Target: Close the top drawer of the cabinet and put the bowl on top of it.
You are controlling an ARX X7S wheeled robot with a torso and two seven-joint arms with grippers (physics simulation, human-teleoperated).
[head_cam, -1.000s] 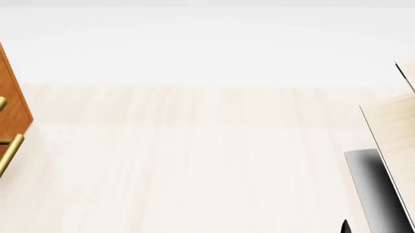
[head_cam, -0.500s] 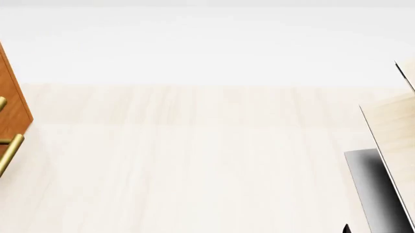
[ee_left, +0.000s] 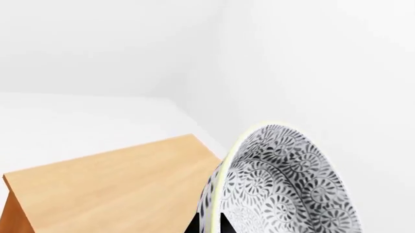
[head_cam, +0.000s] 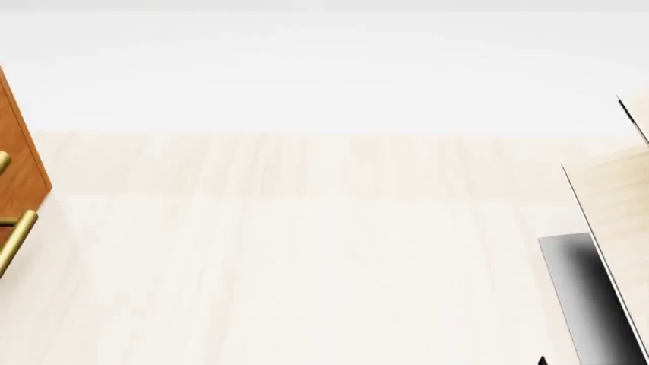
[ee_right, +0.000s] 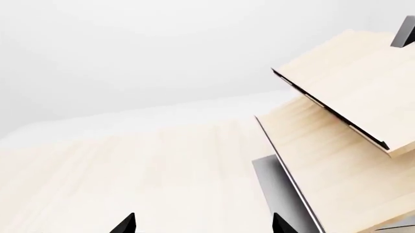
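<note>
In the left wrist view, the bowl (ee_left: 285, 179), white with a fine grey floral pattern and a pale rim, is held on edge. My left gripper (ee_left: 211, 227) is shut on its rim, one black fingertip on each side of the wall. Beyond the bowl lies the flat orange-brown top of the cabinet (ee_left: 110, 189). The head view catches only the cabinet's edge (head_cam: 23, 152) at the far left, with two brass handles (head_cam: 14, 236). The top drawer's front is cut off there. My right gripper (ee_right: 204, 225) is open over pale floor with nothing between its fingertips.
A pale plywood structure (head_cam: 613, 198) with a black base (head_cam: 588, 296) stands at the right of the head view, and shows close by in the right wrist view as plywood panels (ee_right: 343, 97). Light wooden floor (head_cam: 304, 251) spreads between it and the cabinet, with a white wall behind.
The small black tip at the head view's bottom right edge has sunk slightly lower. Nothing else in that view has moved.
</note>
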